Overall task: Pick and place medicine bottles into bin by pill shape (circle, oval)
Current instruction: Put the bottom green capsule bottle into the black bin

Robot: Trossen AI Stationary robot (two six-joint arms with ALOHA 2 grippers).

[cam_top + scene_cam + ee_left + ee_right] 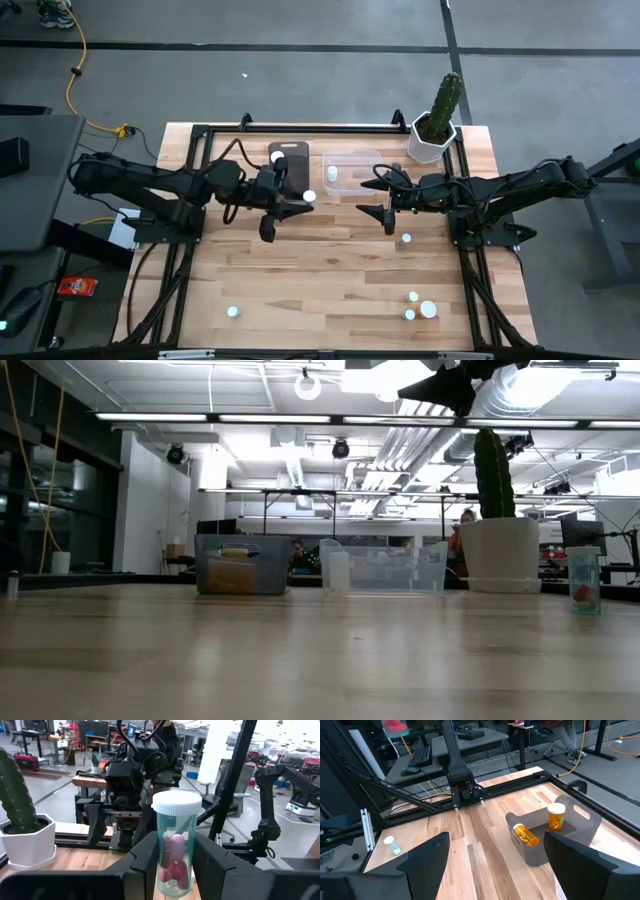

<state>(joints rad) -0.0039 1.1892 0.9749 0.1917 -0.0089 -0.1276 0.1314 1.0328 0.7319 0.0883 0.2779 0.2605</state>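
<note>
My left gripper [303, 200] is over the table's middle, shut on a clear medicine bottle [175, 855] with a white cap [310, 197] and pink oval pills inside. My right gripper [382, 205] faces it from the right, open and holding nothing. A dark grey bin [290, 160] at the far side holds two amber bottles: one upright [555, 817], one lying down [525, 835]. A bottle [332, 172] stands in the clear bin [355, 170] beside it. More bottles stand on the table at the right [405, 239], near right [428, 309] and near left [232, 311]. My left gripper pinches the bottle's clear body [161, 851] below the cap between its two fingers [145, 862], one on either side. The fingers lie level and come from the table's left. The bottle stands upright in the hold, cap up, clear of the table.
A white pot with a green cactus [436, 125] stands at the far right corner, beside the clear bin. A black frame rail [300, 128] runs along the far edge. Wood with a few bottles on it lies between the grippers and the near edge.
</note>
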